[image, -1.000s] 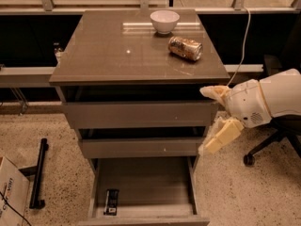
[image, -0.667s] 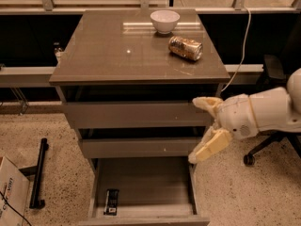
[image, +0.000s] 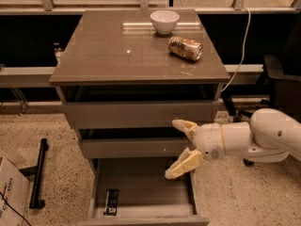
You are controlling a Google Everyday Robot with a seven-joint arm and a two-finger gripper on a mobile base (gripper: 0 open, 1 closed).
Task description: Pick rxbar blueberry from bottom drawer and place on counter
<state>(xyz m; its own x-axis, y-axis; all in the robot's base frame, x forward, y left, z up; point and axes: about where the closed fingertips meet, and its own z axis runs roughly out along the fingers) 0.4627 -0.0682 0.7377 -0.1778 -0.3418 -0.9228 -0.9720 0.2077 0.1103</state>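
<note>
The rxbar blueberry (image: pixel 111 201) lies flat in the front left of the open bottom drawer (image: pixel 141 214). It is a dark wrapper with pale print. My gripper (image: pixel 175 148) comes in from the right on a white arm. Its pale fingers are spread open and empty. It hovers in front of the middle drawer, above the right side of the bottom drawer, well to the right of the bar. The counter (image: pixel 113 51) tops the cabinet.
A white bowl (image: pixel 164 20) and a gold-and-white can (image: pixel 185 48) lying on its side rest on the counter's right half. A cardboard box (image: pixel 9 197) and a black bar (image: pixel 38 173) lie on the floor at left. A black chair (image: pixel 280 84) stands at right.
My gripper and arm have moved left and down, from beside the cabinet's right edge to in front of the middle drawer. The bar has not moved.
</note>
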